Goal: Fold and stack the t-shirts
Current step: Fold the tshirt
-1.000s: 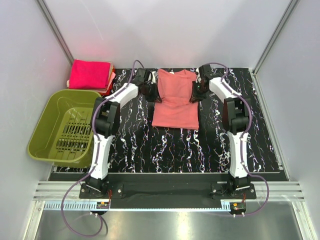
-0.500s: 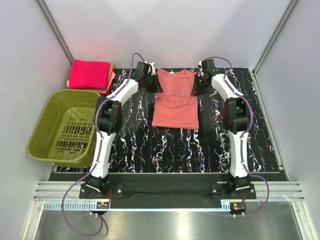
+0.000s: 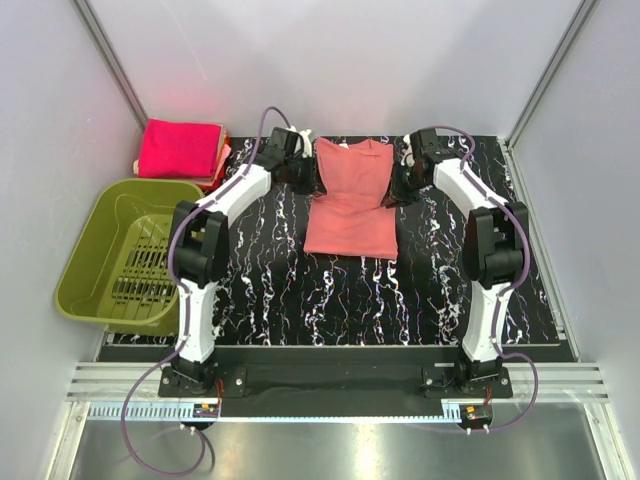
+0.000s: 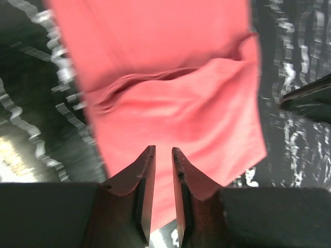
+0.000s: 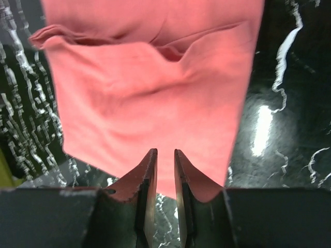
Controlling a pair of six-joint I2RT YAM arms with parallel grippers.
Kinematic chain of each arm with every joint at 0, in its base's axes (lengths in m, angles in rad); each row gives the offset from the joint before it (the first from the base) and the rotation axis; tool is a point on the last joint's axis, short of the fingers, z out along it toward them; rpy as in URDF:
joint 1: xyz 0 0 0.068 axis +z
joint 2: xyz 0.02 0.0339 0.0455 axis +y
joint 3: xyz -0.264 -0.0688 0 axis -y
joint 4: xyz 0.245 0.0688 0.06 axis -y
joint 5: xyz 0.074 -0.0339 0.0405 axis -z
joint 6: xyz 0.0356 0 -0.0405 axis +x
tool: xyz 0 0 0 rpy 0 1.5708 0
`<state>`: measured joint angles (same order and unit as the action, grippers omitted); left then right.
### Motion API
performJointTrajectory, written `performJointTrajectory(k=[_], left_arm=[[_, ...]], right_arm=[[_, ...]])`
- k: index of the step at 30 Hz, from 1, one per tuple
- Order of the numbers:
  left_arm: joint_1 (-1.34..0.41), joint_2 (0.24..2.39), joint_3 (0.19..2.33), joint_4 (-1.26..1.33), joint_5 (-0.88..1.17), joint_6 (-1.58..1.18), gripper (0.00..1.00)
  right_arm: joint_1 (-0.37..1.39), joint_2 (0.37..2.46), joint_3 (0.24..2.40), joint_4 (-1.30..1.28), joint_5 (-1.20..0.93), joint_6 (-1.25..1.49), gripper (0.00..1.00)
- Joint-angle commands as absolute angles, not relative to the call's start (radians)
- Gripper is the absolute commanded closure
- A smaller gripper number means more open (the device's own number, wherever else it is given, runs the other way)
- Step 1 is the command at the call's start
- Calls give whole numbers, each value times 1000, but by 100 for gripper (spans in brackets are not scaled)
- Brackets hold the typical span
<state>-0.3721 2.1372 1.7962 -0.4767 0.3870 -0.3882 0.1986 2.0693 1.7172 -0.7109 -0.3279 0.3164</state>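
Top view: the partly folded salmon t-shirt (image 3: 350,200) lies mid-tabletop (image 3: 350,290) between the left end effector (image 3: 303,178) and right end effector (image 3: 398,188). The magenta t-shirts (image 3: 180,148) are stacked far left. The next fold likely needs both far corners pinched evenly.

Left wrist: jaws narrowly parted, nothing pinched. The shirt's far end runs off frame.

Right wrist: same slim, empty gap. The cloth under the fingers is visible.

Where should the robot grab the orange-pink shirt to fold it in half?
Probably the far corners by the collar: left gripper from its left side, right gripper from the right. The shirt lies flat, so only edges can be pinched.
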Motion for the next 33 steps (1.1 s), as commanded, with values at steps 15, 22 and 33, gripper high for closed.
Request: performJointTrajectory(k=[15,22,33], left_arm=[[-359,2433,2135,-434,319,-390,73],[-315,2418,2126,-454,341,-416,73],[-370,1931,1588,-396,373,-385,66]], right_arm=[[207,1985,1585,-615,-393,342,75],[207,1922,1514,-614,-373,334,74],[210,1847,1401,-600,-491,339,74]])
